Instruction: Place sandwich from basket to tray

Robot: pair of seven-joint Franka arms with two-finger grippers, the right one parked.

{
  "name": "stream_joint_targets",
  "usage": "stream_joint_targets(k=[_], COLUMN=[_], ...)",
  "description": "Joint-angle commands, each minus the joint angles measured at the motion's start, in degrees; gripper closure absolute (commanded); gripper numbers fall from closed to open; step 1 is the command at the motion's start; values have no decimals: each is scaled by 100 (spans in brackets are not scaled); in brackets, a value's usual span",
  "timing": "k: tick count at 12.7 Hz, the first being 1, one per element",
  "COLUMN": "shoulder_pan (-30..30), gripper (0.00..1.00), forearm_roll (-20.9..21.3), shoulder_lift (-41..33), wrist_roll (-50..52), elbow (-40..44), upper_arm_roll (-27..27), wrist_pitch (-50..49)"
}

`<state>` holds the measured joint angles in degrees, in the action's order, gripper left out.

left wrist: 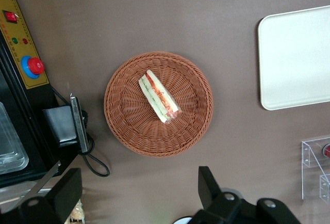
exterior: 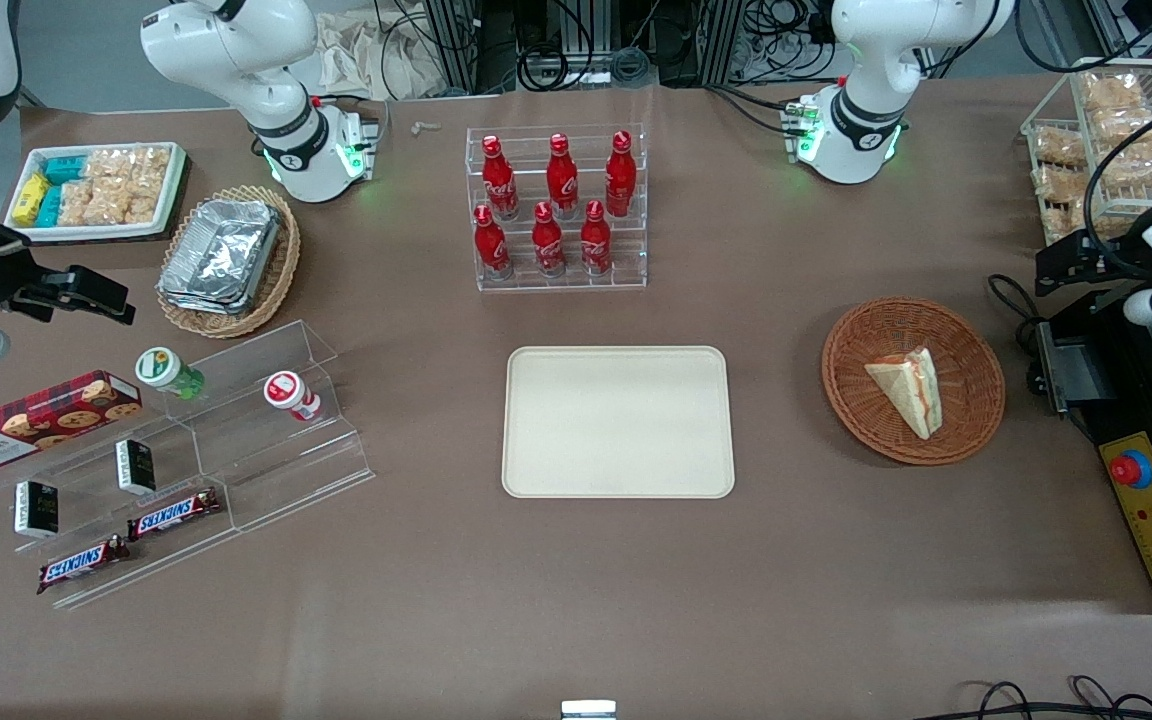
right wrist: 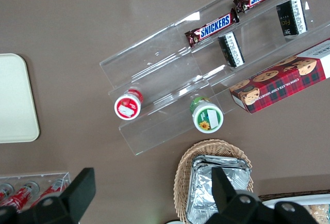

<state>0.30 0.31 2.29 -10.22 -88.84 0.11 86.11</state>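
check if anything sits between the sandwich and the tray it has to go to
Nothing visible does. The sandwich lies alone in the basket, with bare tabletop between basket and tray. The open gripper is high above the basket, nothing beneath blocking it.

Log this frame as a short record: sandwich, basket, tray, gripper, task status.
sandwich: lying in the basket, untouched
basket: on the table, toward the working arm's end, beside the tray
tray: bare
gripper: high above the basket, jaws open, holding nothing
status: pick not yet begun
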Motion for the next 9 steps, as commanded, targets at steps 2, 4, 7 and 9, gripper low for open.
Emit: stream_joint_targets(k=[2,4,7,9], shoulder_pan=[-39,-30,-30,127], gripper=[0,0,0,0], forearm_roll=[-49,-58,39,30], shoulder_lift=[192,201,403,430], wrist_roll=[11,11,46,177], elbow=[288,429,263,-114], upper_arm_roll=[33,42,51,60], wrist_pitch=[-130,-147,-60,482])
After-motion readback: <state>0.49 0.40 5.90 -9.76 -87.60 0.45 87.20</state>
